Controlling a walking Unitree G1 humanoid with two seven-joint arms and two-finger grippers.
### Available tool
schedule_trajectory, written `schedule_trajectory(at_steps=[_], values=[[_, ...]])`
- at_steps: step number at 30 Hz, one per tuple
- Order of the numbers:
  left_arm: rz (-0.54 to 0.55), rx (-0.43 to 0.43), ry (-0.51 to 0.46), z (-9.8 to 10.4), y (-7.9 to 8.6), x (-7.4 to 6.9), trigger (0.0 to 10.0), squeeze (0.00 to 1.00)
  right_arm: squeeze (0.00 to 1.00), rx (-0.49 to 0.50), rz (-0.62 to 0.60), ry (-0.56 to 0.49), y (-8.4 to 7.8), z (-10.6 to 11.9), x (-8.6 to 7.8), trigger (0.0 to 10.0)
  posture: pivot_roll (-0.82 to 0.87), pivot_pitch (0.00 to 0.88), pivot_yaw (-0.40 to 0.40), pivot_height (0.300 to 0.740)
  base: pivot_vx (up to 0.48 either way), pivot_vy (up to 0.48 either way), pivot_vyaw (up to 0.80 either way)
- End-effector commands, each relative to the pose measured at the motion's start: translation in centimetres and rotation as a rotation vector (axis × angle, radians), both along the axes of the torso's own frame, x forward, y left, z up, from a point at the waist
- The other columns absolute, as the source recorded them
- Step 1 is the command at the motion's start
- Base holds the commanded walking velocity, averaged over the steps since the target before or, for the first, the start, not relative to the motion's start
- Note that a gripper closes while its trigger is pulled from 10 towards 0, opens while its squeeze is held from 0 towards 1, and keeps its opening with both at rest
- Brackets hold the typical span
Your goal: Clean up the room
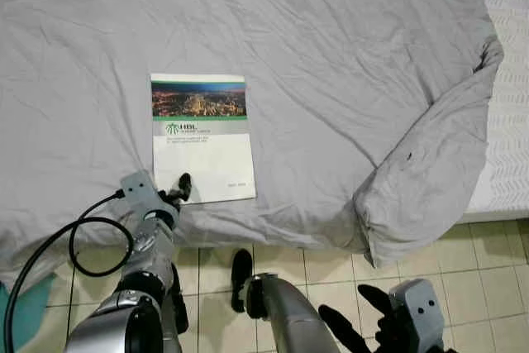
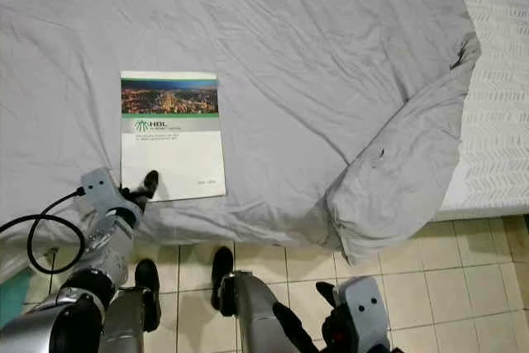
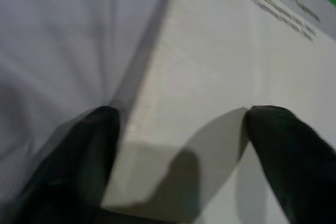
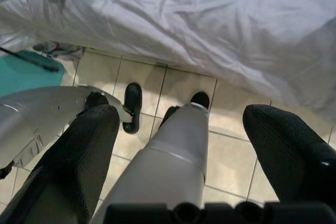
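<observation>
A booklet (image 1: 201,138) is lying flat on the grey sheet (image 1: 331,64) of the bed, near its edge. The left end effector (image 1: 180,190) is sitting released at the booklet's near corner, fingers (image 3: 283,150) straddling it. The right end effector (image 4: 178,145) is hanging released over the tiled floor (image 1: 331,274).

You see a grey bed sheet (image 1: 331,55) covering the bed, its right corner folded back and hanging over the edge. This exposes a white textured mattress (image 1: 508,80). Below the bed lies beige floor tile (image 1: 488,262). A teal mat (image 1: 29,312) sits at lower left.
</observation>
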State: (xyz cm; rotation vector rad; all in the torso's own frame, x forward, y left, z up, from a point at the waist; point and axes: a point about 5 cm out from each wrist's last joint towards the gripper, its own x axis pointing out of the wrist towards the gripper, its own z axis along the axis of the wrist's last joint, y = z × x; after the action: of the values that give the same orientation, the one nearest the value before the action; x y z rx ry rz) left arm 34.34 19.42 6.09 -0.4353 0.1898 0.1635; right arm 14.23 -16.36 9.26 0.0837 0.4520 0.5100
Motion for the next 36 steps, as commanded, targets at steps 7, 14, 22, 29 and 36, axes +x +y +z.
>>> schedule_trajectory(at_steps=[7,14,22,29,36], values=[[-0.109,-0.058,0.266,-5.5,-2.3,-3.5,0.0,0.0,0.0,-0.038,-0.021,0.046,-0.7,0.1,-1.5,10.0,-0.36,0.575,-0.303,0.74,0.0,0.0,0.0],[-0.233,-0.006,0.25,-4.8,-3.3,-2.8,0.0,0.0,0.0,-0.044,-0.033,0.052,-0.8,0.0,-1.7,10.0,-0.34,0.569,-0.282,0.74,0.0,0.0,0.0],[-0.306,0.057,0.289,-5.5,-3.4,-3.5,0.0,0.0,0.0,-0.022,-0.062,0.065,-0.5,-0.1,-2.0,10.0,-0.34,0.571,-0.262,0.74,0.0,0.0,0.0],[-0.37,0.135,0.073,-2.2,-2.3,-1.4,0.0,0.0,0.0,0.002,-0.128,0.038,-0.7,-0.9,-0.3,10.0,-0.26,0.523,-0.191,0.74,0.0,0.0,0.0],[-0.447,0.3,-0.217,3.6,-2.1,0.7,0.0,0.0,0.0,0.063,-0.173,-0.043,0.6,-1.8,3.9,10.0,-0.1,0.386,-0.077,0.74,0.0,0.0,0.0]])
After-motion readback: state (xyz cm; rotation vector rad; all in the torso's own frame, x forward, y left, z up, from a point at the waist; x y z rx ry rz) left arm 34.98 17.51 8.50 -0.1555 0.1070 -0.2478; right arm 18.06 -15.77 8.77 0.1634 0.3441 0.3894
